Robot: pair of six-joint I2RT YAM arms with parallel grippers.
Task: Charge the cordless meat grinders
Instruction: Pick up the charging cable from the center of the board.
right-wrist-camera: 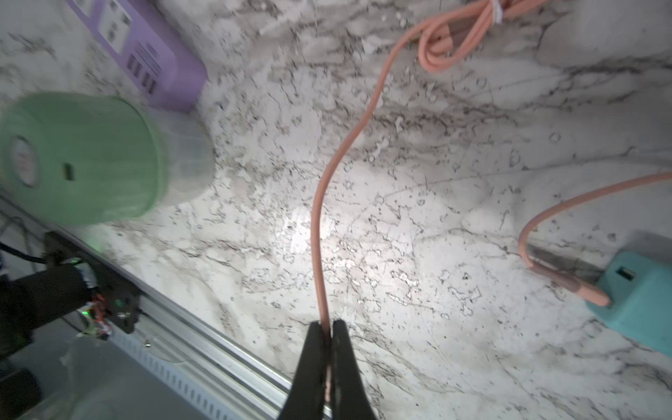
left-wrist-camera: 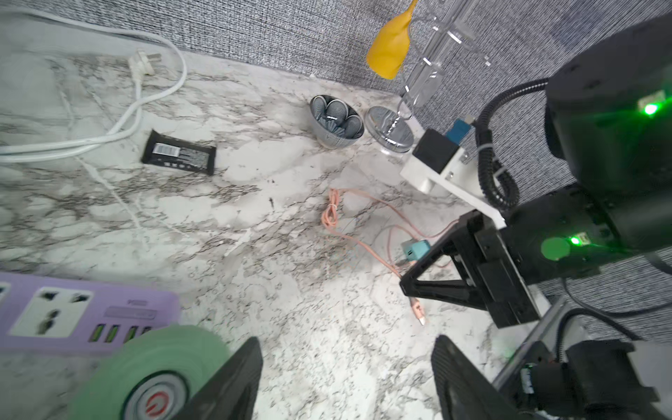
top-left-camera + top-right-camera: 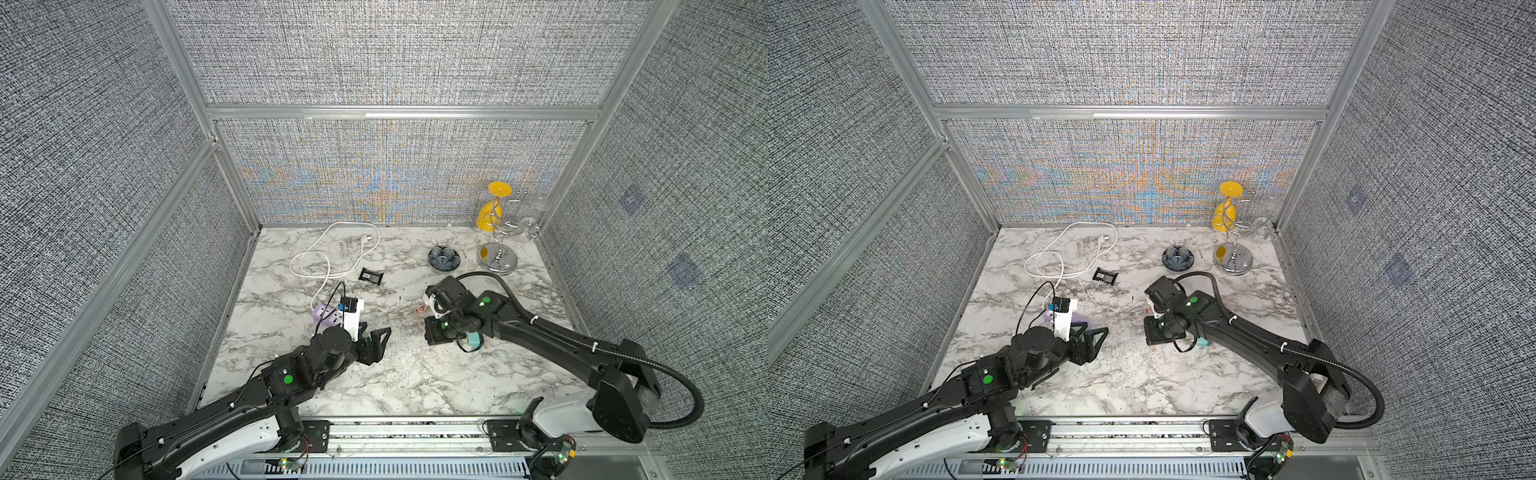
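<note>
Just outside the left claw [image 2: 345, 385] stands the mint-green meat grinder [image 2: 152, 374]. Its domed top with the red power button sits against the outer face of one finger [image 2: 232, 382], not between the two; whether it touches that finger cannot be told. That claw is spread wide over bare counter [image 2: 291, 309]. On the grinder's far side from the claw, just beside it, lies the purple power strip [image 2: 72, 312].

In the right wrist view the grinder rests on its clear cup, a small dark port on its side turned toward the right claw [image 1: 330, 325], well apart from it. The right claw is pressed together, pinching the salmon-pink charging cable [image 1: 322, 218] near its free end, and the small connector [image 2: 418, 312] hangs just past the tips. From the claw the cable runs out to a tied coil [image 1: 454, 40]. Another stretch of it is plugged into the teal plug adapter [image 1: 640, 291], near the claw's side.

Farther beyond both claws lie a black packet [image 3: 371, 275], a looped white cord [image 3: 332, 249], a patterned bowl [image 3: 444, 257] and a chrome stand [image 3: 496, 257] holding a yellow glass [image 3: 492, 212].
</note>
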